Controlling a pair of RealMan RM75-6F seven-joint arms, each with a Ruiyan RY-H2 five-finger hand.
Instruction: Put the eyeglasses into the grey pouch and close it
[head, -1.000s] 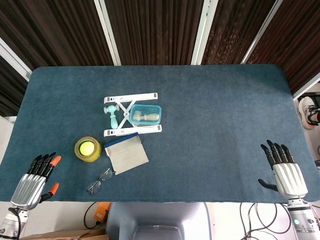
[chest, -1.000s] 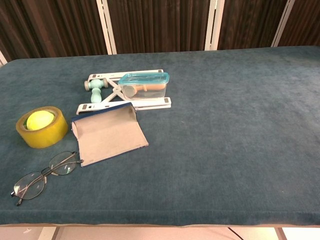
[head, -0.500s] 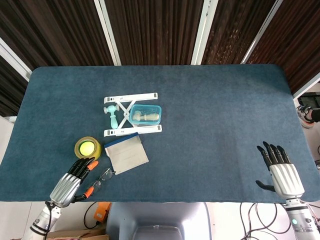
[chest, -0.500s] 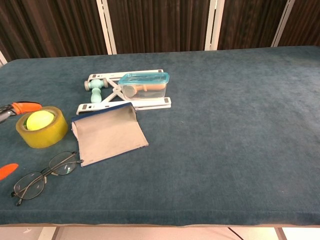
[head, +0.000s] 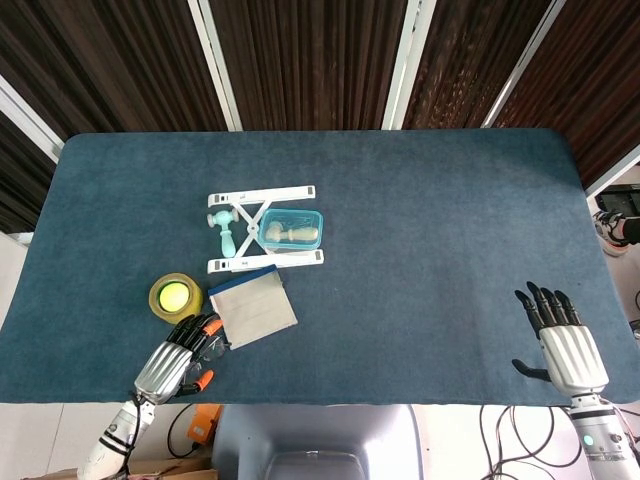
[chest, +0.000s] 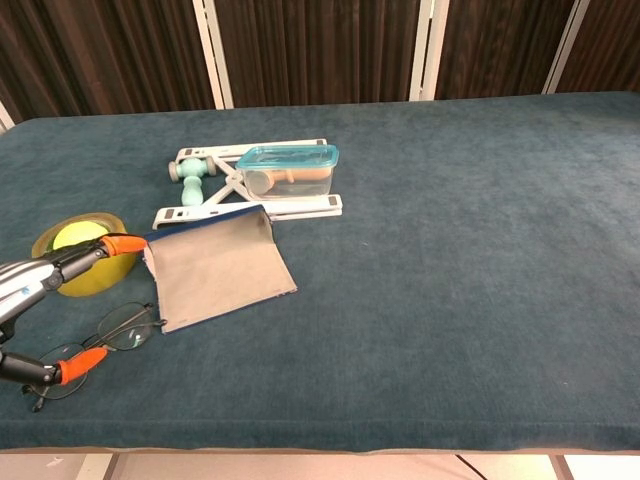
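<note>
We hold left hand (chest: 45, 305) spread over glasses (chest: 95, 345), poised to pinch; pouch (chest: 220, 265) just right; right hand (head: 565, 345) spread, idle.

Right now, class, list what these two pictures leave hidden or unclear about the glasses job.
- Glasses: head view, mostly covered by left hand; contact unclear.
- Left hand: chest view, cut off by left edge.
- Right hand: missing from chest view.
- Pouch: opening not discernible.

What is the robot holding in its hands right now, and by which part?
Nothing yet. The left hand hovers open over the thin wire-framed eyeglasses, fingers spread around them. The right hand is open and empty.
</note>
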